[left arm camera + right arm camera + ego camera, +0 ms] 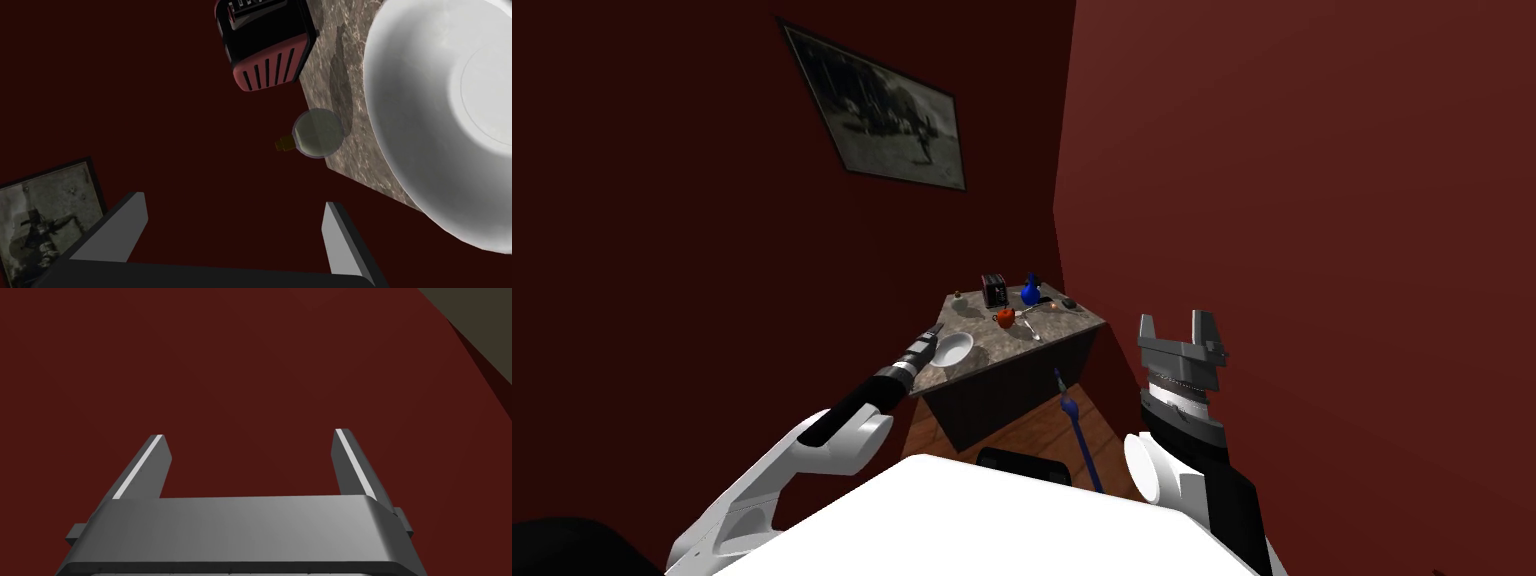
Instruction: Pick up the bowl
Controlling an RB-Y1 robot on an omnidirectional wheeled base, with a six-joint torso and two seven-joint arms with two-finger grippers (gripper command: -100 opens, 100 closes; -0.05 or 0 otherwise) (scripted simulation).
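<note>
We are holding our left gripper (935, 329), fingers (337, 227) wide and empty, just beside the white bowl (952, 349) near the worktop's (1057, 322) closest corner, judging it stiff, slick, likely breakable and best pinched across its rim.

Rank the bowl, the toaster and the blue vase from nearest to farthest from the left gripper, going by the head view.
1. White bowl: just beside the left gripper, at the near left corner of the counter.
2. Toaster: at the counter's back edge, beyond the bowl.
3. Blue vase: also at the back, further to my right than the toaster.
</note>
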